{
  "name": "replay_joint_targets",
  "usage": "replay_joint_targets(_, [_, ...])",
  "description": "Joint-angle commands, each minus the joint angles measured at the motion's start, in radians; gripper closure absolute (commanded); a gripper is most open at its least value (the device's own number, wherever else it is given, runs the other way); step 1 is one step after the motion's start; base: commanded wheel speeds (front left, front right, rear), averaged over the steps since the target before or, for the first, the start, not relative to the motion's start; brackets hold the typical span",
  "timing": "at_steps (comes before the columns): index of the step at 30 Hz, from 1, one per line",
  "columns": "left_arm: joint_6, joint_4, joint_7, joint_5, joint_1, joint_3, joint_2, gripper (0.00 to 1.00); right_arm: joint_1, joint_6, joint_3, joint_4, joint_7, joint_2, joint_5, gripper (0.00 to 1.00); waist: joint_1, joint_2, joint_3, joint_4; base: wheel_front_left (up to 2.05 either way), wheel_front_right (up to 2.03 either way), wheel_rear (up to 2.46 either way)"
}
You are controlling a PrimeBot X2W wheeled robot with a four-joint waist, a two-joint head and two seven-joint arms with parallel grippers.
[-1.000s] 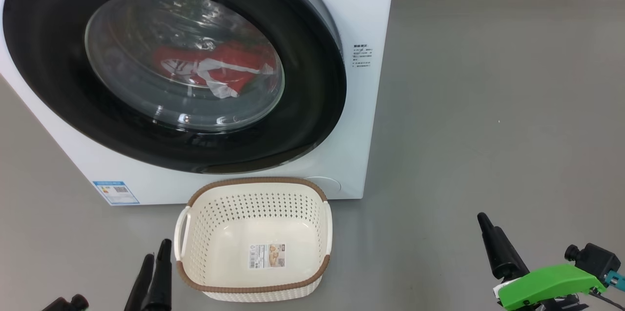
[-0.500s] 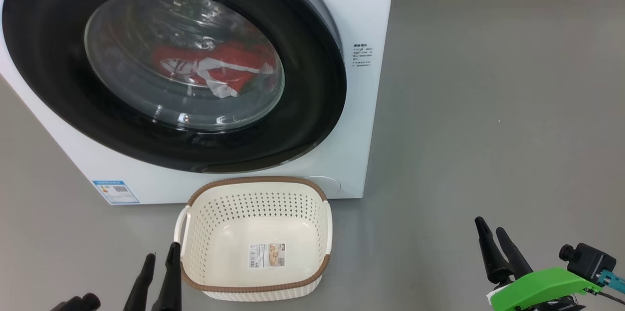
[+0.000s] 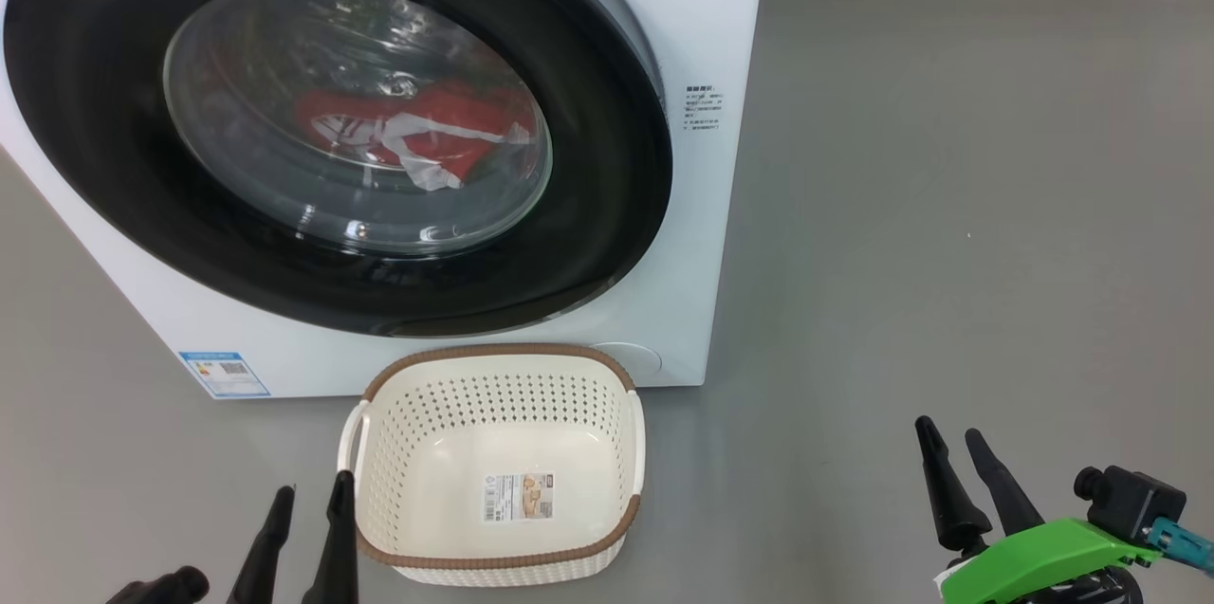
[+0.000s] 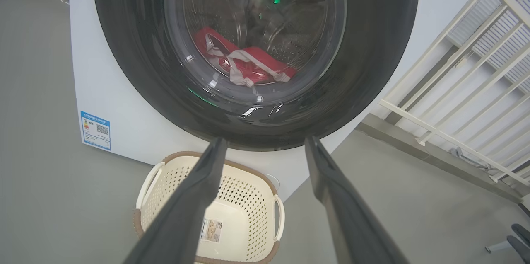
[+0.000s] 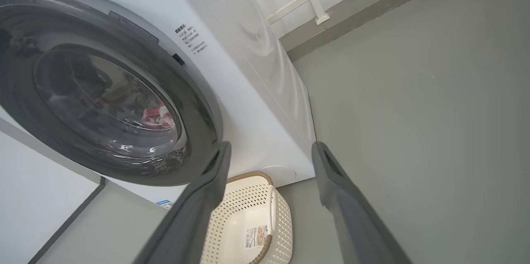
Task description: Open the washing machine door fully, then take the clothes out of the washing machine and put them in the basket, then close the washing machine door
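Washer: big white boxy front-loader, its round black-rimmed glass door not yet swung open, red white-trimmed clothes behind the glass, cream perforated plastic basket empty just before it. My left gripper and right gripper hang low, released, holding nothing; I judge door-opening the step in hand, needing a reach to the rim.

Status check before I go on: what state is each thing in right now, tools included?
washing machine door: not swung open; latched or not, cannot tell
clothes: inside, behind the washing machine door
basket: upright, empty
left tool: open, holding nothing
right tool: open, holding nothing
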Motion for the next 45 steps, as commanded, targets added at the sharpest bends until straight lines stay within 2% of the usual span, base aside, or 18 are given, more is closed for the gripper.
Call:
replay_joint_targets(1, [-0.001,-0.035,-0.018,0.033,0.0,0.018,0.015,0.0,-0.01,-0.001,0.023,-0.028,-0.017,-0.011,-0.028,0.0,-0.0001,0.0,0.0,0.0,0.0,0.0,0.0])
replay_joint_targets(15, [-0.007,-0.044,-0.059,0.195,0.011,0.022,0.016,0.0,-0.001,-0.001,0.05,-0.022,-0.058,-0.017,-0.165,0.0,-0.0001,0.0,0.001,0.001,0.0,0.0,0.0])
replay_joint_targets(27, [-0.017,-0.035,-0.094,0.321,0.019,0.023,0.016,0.0,0.022,-0.001,0.027,-0.03,-0.094,-0.009,-0.277,0.0,-0.0001,0.0,0.001,-0.001,0.0,0.0,0.0])
replay_joint_targets(39, [-0.023,-0.007,-0.127,0.419,0.026,0.029,0.017,0.0,0.044,-0.001,0.018,-0.024,-0.126,-0.002,-0.386,0.0,-0.0001,0.0,0.004,-0.008,0.0,0.0,0.0])
replay_joint_targets(45, [-0.024,0.007,-0.135,0.429,0.026,0.04,0.017,0.0,0.054,-0.001,0.008,-0.02,-0.134,0.001,-0.414,0.0,-0.0001,0.0,0.005,-0.009,0.0,0.0,0.0])
